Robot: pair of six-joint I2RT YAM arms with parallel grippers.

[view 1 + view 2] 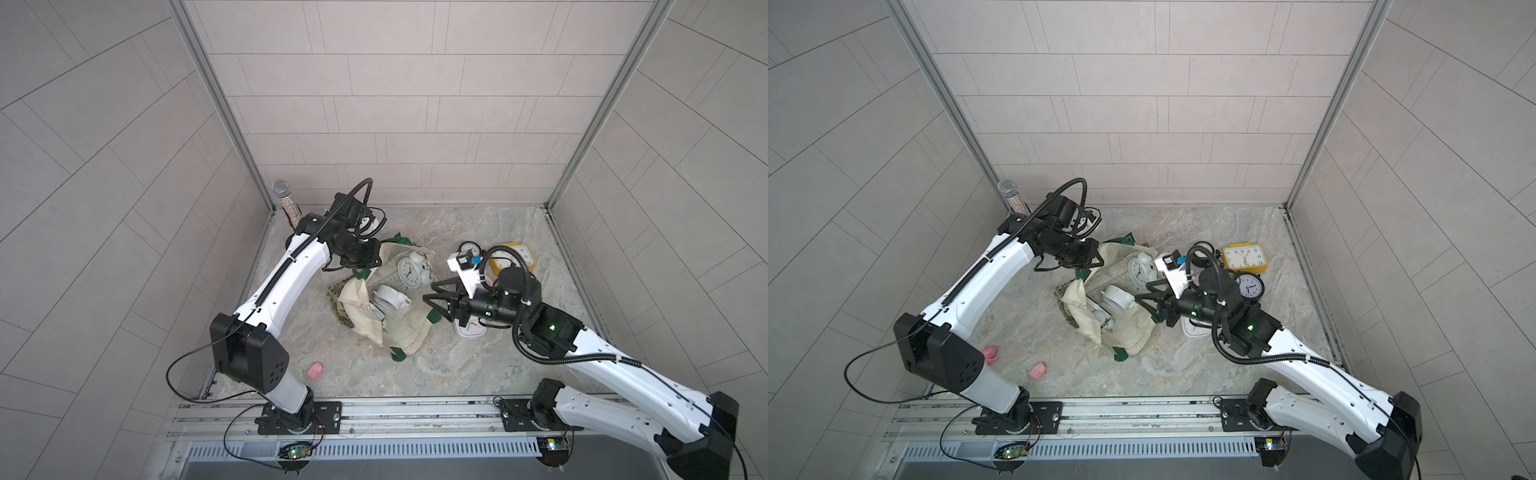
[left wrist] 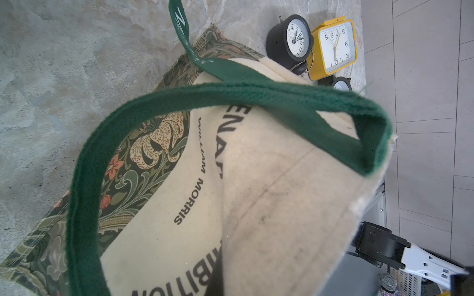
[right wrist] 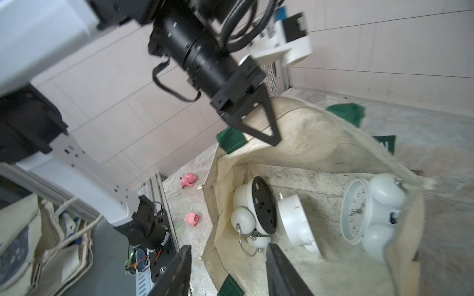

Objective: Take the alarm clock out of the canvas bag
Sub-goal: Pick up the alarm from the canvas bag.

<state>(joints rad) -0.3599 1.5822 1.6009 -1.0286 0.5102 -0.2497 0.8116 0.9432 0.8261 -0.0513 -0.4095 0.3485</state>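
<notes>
The alarm clock (image 3: 261,205), a white twin-bell unit, lies on its side inside the canvas bag (image 1: 399,332), near the centre of the table (image 1: 478,365). Its black back faces the back of the table, bells toward the front edge; its face-to-back axis runs roughly across my approach. A round white clock (image 3: 297,223) and a second twin-bell clock (image 3: 366,210) lie beside it. My right gripper, the nearer, stands at the bag mouth, jaws apart, empty. My left gripper (image 1: 370,261) is clamped on the bag rim.
</notes>
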